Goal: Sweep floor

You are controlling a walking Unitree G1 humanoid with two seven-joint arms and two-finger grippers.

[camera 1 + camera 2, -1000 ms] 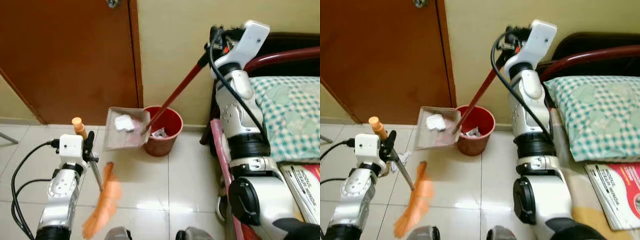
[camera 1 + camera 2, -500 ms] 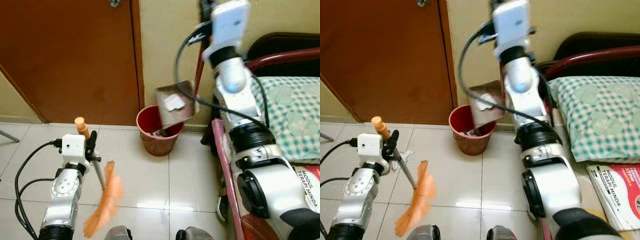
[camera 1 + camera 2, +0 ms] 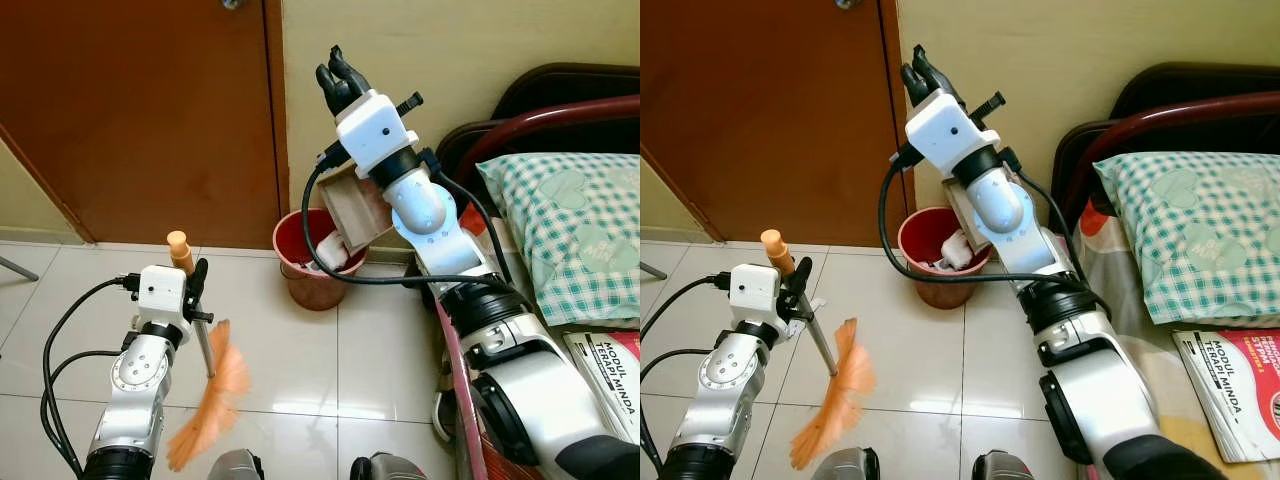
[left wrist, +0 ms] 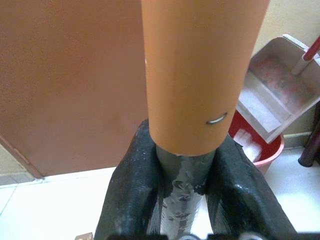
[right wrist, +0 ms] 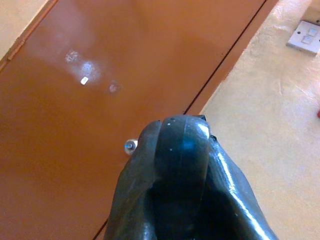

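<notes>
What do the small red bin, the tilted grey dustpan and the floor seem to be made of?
The small red bin looks like moulded plastic, smooth and evenly coloured. The tilted grey dustpan seems matte plastic, with dull, scuffed faces. The floor looks like glossy ceramic tile: grout lines and bright reflections.

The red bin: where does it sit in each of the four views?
Left eye view: red bin at centre, below the tilted dustpan.
Right eye view: centre-left, by the brown door.
Left wrist view: right edge, under the dustpan.
Right wrist view: not in it.
Shared landmark: the door.
</notes>
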